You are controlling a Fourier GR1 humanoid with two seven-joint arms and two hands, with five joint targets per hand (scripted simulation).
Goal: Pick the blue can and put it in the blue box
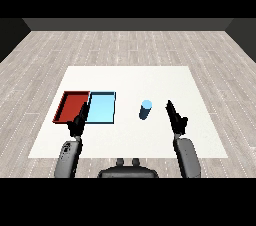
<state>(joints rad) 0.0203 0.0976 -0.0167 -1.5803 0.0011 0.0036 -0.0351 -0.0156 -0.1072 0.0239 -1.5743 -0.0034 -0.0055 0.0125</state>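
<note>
Right hand (pixel 176 118): is hanging above the white table (pixel 200 140), fingers held straight and pointing forward and slightly inward, open and holding nothing.
Blue can (pixel 145 110): is standing upright on the table, just to the inner side of the right hand's fingertips, near them but apart; no contact is showing.
Left hand (pixel 78 122): is reaching forward from its grey forearm (pixel 68 157), fingers lying straight or relaxed, open and carrying nothing.
Red tray (pixel 72 106): is lying flat on the table just ahead of the left hand and to its outer side; the fingers are overlapping the tray's near inner corner in this view, and whether they are touching it cannot be told.
Light blue tray (pixel 102 108): is lying ahead of the left hand on its inner side, edge to edge with the red tray, between the left hand and the can.
Can relative to tray: is standing outside the light blue tray, on the side nearer the right hand.
Right forearm (pixel 187 156): is rising from the lower corner behind the right hand.
</note>
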